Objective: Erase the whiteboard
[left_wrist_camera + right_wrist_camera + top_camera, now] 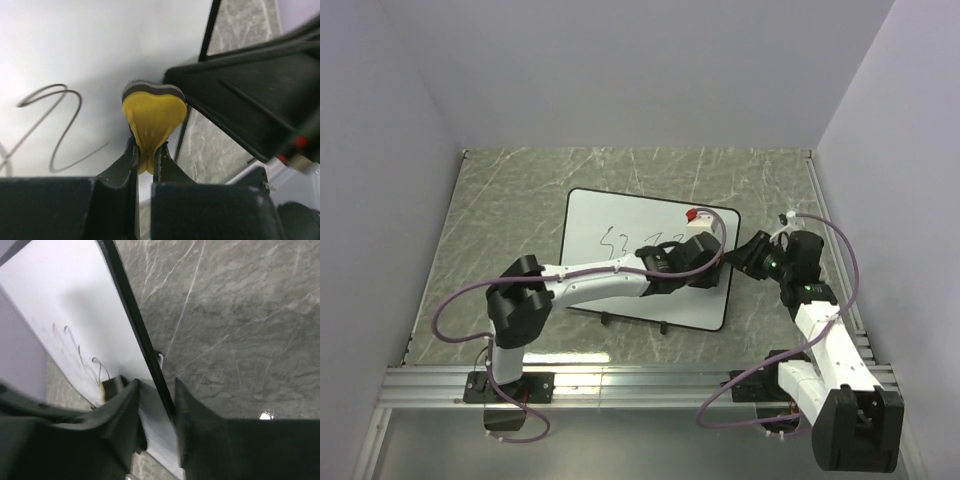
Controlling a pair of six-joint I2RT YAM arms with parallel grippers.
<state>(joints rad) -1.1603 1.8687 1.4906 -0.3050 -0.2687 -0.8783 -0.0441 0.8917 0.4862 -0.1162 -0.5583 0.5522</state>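
The whiteboard (610,270) is propped up on the table with dark scribbles (638,240) near its middle. My left gripper (705,265) reaches across it to its right edge and is shut on a small yellow sponge (152,112). The sponge's dark face presses on the whiteboard (75,40) just right of a scribble (55,125). My right gripper (745,255) comes in from the right and straddles the black rim (135,320). One of its fingers is over the white face and the other is outside the rim, with a gap still showing. The left gripper's sponge (106,388) shows beyond them.
A small pale camera with a red tip (697,224) sits on my left wrist. The board's two black feet (663,326) point toward the arm bases. Grey marble tabletop (510,210) surrounds the board, with walls close on three sides.
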